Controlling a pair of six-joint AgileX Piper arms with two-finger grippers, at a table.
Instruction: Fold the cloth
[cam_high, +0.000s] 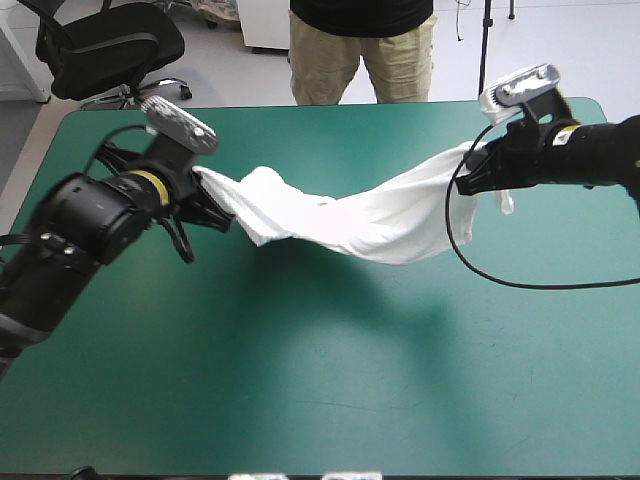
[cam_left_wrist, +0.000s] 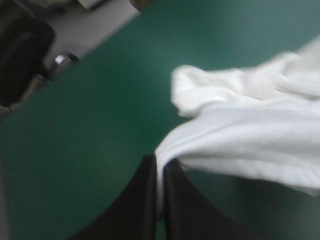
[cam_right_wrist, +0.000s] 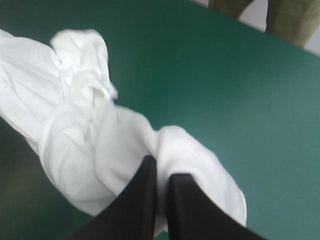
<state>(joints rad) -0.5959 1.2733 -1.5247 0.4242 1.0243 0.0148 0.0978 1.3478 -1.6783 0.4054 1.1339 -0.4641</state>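
The left gripper (cam_high: 207, 198) and right gripper (cam_high: 478, 165) are each clamped on an end of the T-shirt (cam_high: 350, 222). It hangs stretched between them over the far half of the tabletop (cam_high: 300, 380), its middle sagging, probably to open it out for laying flat on the teal-green cover.

The high view looks down over the table (cam_high: 320, 390); both wrist views sit close on the T-shirt (cam_left_wrist: 245, 135).
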